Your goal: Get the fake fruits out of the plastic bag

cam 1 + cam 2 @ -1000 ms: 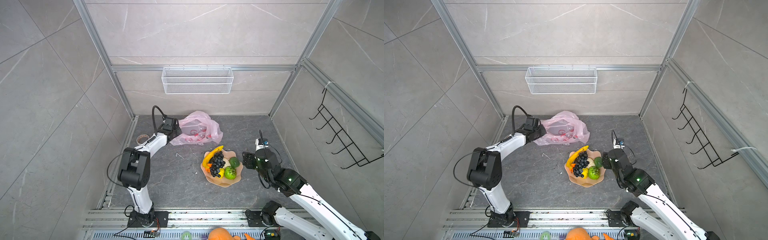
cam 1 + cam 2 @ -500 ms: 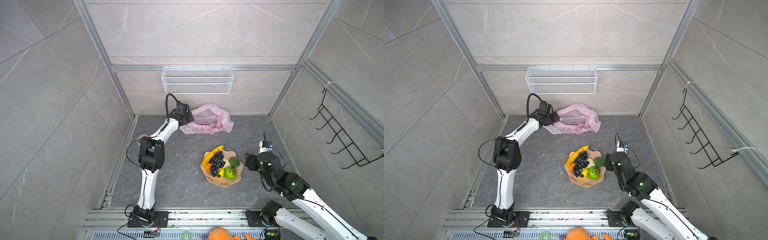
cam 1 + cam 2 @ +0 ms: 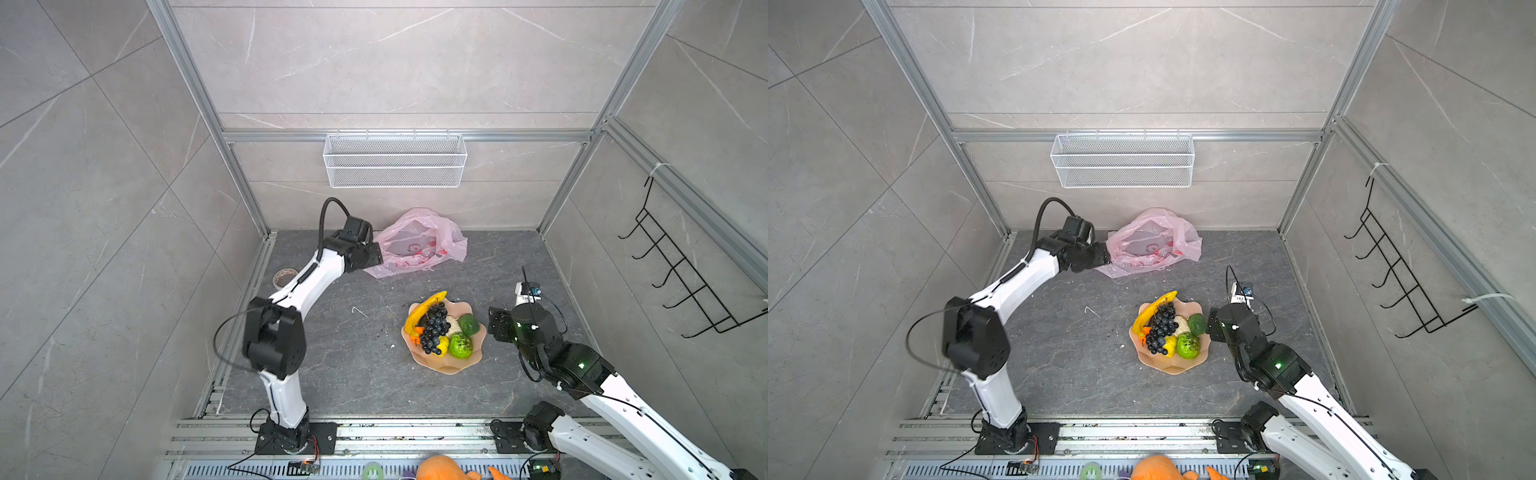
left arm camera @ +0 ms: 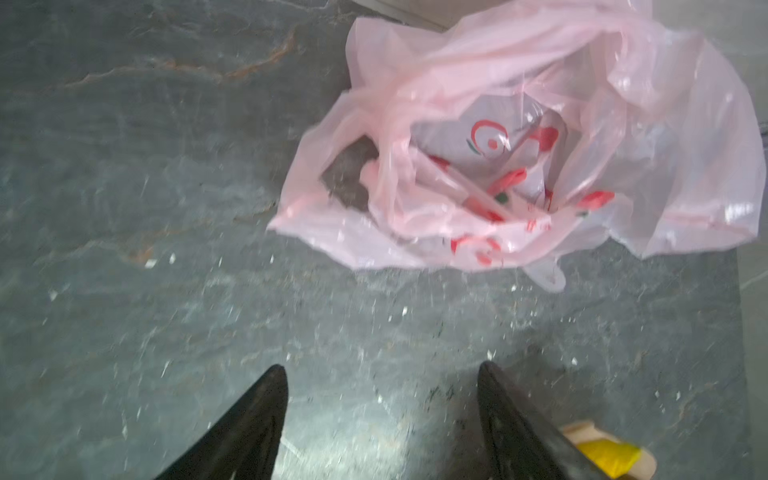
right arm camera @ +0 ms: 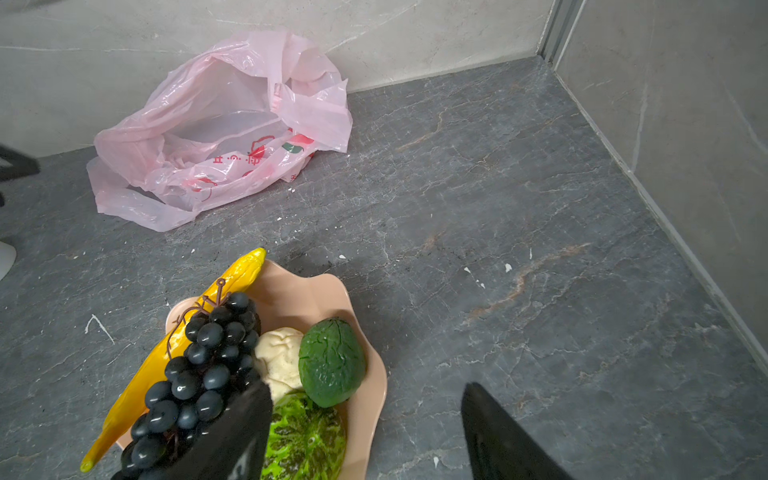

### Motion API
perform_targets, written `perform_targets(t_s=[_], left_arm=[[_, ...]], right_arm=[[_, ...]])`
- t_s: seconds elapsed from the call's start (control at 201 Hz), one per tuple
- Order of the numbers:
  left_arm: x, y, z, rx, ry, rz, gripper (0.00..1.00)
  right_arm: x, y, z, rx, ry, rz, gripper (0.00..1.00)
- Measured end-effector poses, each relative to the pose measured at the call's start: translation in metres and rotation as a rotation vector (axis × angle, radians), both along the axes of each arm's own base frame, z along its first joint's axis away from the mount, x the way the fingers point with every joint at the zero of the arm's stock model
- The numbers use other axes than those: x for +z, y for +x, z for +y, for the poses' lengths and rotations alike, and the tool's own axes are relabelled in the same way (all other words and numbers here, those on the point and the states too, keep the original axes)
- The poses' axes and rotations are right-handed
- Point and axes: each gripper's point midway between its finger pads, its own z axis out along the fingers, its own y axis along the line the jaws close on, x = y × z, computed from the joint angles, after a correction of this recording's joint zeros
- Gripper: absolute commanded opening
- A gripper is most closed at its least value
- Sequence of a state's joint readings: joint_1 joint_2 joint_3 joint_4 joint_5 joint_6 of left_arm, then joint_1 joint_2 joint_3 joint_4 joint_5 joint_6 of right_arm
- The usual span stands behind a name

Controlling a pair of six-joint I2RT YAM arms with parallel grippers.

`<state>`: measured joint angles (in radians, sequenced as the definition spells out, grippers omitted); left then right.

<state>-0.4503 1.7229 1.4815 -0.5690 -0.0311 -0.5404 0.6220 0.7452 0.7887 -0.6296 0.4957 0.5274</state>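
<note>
The pink plastic bag [image 3: 419, 243] [image 3: 1154, 243] lies crumpled and loose against the back wall. Through its mouth [image 4: 519, 145] I see only red prints. My left gripper [image 4: 383, 365] [image 3: 372, 253] is open just left of the bag, with nothing between its fingers. The fake fruits are piled on a peach plate [image 3: 449, 365]: banana [image 5: 187, 345], black grapes [image 5: 208, 357], dark green avocado [image 5: 332, 361], bumpy green fruit [image 5: 307, 440] and a cream piece [image 5: 278, 357]. My right gripper [image 5: 365, 385] [image 3: 496, 324] hangs open at the plate's right rim, holding nothing.
A white wire basket [image 3: 395, 160] hangs on the back wall. A black hook rack [image 3: 681, 274] is on the right wall. A tape roll [image 3: 284, 276] lies at the floor's left edge. An orange plush toy [image 3: 444, 469] sits by the front rail.
My left gripper carried the bag toward the back wall, then opened and let it go; the bag now lies loose. The right gripper drew back slightly from the plate.
</note>
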Motion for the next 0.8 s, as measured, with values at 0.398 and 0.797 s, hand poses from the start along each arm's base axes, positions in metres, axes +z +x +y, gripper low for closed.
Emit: perform_targets(t_s=[0.398, 0.797], left_arm=[[-0.085, -0.2, -0.06, -0.24, -0.058, 0.15, 0.62], [-0.106, -0.2, -0.087, -0.127, -0.196, 0.159, 0.45]], right_arm=[[-0.023, 0.014, 0.018, 0.038, -0.01, 0.054, 0.75], [-0.022, 0.018, 0.024, 0.056, -0.004, 0.045, 0.75]])
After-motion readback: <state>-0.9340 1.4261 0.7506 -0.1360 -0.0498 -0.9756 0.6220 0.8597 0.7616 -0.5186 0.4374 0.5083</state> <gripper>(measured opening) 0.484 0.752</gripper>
